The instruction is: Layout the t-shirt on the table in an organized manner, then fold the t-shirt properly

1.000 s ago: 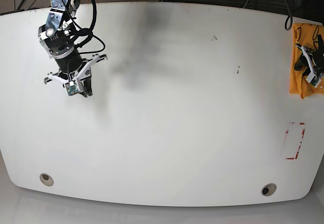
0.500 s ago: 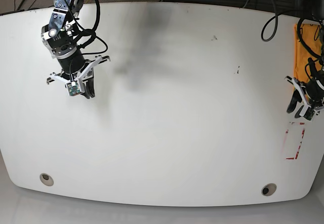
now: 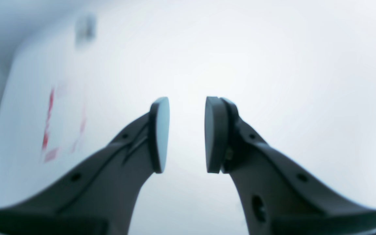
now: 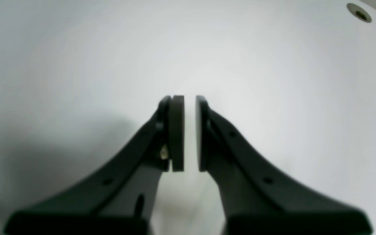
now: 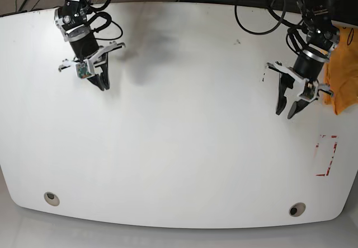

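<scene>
From the left wrist, the left pincer (image 3: 186,133) hangs over bare white worktop (image 3: 273,65) with its pads parted and nothing between them, a blurred red-outlined rectangle (image 3: 64,124) off to one side. From the right wrist, the right pincer (image 4: 189,133) is all but closed on nothing above the worktop, a grey grommet hole (image 4: 358,13) in the far corner. In the base view, the t-shirt (image 5: 342,71) lies folded at the worktop's edge just beside the left pincer's arm, untouched and well apart from the right pincer.
</scene>
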You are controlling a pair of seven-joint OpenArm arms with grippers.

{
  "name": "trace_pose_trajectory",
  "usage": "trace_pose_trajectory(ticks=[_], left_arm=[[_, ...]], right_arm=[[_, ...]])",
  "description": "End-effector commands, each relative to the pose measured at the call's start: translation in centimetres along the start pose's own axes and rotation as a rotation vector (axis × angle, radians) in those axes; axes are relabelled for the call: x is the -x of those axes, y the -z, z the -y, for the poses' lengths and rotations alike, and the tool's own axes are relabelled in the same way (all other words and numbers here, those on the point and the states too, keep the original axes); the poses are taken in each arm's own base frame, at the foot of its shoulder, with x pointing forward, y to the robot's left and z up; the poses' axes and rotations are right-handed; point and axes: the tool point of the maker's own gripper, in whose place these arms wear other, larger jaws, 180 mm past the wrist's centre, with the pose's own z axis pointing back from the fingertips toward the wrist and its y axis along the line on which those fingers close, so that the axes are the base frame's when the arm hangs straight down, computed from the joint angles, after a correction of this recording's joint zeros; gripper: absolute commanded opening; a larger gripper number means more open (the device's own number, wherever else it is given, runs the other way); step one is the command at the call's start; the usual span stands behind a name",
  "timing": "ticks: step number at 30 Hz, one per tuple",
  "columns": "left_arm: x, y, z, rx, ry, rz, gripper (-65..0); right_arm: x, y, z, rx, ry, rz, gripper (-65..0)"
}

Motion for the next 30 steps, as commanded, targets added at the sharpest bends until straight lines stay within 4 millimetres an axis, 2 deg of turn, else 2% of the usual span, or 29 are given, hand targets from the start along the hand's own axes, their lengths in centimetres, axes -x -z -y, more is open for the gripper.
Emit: trace_pose_trajectory(ticks=[1,5,12,17,18,20,25,30], left_arm=[[0.0,-1.5,1.2,-0.011,-0.024,0.02,-48.5],[1.6,-4.0,4.2,0.019,-0.083,-0.017,-48.6],[5.6,-8.5,6.9,0.051,-0.145,-0.17,-48.8],[8.3,-13.4,9.5,0.071,-0.21,-0.313,-48.8],[9.0,-15.1,10.3,0.08,-0.227,-0.362,-48.8],[9.8,-17.1,11.4,0.096,-0.249,-0.421,-48.8],[11.2,-21.1,13.8,0.143,-0.297,-0.54,-48.8],[12.7,-25.8,15.5,0.167,-0.344,-0.677,-48.8]], right_arm=[[-0.6,-1.3,0.2,0.028,0.023,0.055,-59.8],[0.7,-4.1,0.3,0.048,0.052,0.022,-59.8],[1.9,-8.1,-1.3,0.026,0.11,-0.033,-59.8],[3.2,-11.2,-2.9,0.006,0.117,-0.111,-59.8],[3.8,-12.3,-3.5,0.002,0.13,-0.142,-59.8],[4.8,-13.6,-4.3,0.002,0.157,-0.18,-59.8],[6.7,-16.3,-5.6,0.006,0.201,-0.268,-59.8],[8.9,-20.0,-7.5,-0.021,0.241,-0.393,-59.9]])
